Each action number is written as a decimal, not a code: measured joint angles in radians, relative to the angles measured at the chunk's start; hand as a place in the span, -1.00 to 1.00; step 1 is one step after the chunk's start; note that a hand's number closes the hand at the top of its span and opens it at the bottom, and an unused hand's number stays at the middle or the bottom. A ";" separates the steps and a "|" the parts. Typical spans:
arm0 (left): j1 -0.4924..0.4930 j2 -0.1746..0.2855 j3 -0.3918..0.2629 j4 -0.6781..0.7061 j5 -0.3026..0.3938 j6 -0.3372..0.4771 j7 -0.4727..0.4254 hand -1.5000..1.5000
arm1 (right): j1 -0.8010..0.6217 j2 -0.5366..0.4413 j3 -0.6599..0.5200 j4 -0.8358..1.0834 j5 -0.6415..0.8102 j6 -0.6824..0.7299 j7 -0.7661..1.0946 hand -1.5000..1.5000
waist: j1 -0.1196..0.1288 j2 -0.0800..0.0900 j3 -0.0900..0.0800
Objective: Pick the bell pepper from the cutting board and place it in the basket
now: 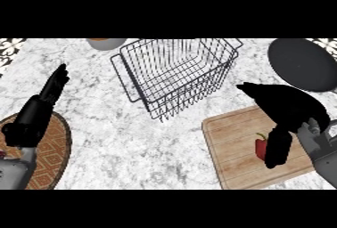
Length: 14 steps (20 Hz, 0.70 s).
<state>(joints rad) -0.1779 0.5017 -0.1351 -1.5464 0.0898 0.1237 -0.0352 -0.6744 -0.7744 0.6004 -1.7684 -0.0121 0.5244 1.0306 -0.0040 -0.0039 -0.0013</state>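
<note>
Right hand over the pepper on the board

The pepper (260, 146) lies on the board (230, 133), near its middle, partly hidden by the right hand's (289, 109) thumb, which reaches down just beside it. That hand's fingers (248, 90) are spread wide, pointing toward the basket (172, 91), and they hold nothing. The basket stands on the worktop (132, 147), just beyond the board's far left corner. The left hand (49, 95) rests at the left, fingers straight, above a woven mat (56, 147).
</note>
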 measured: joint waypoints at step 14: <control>-0.035 -0.038 0.035 -0.002 -0.041 -0.025 0.041 0.00 | 0.171 0.018 0.021 0.073 0.187 0.028 -0.069 -1.00 | 0.002 0.003 0.001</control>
<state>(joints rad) -0.2129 0.4635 -0.1002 -1.5480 0.0484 0.0990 0.0054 -0.5034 -0.7565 0.6214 -1.6957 0.1751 0.5529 0.9613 -0.0023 -0.0008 -0.0001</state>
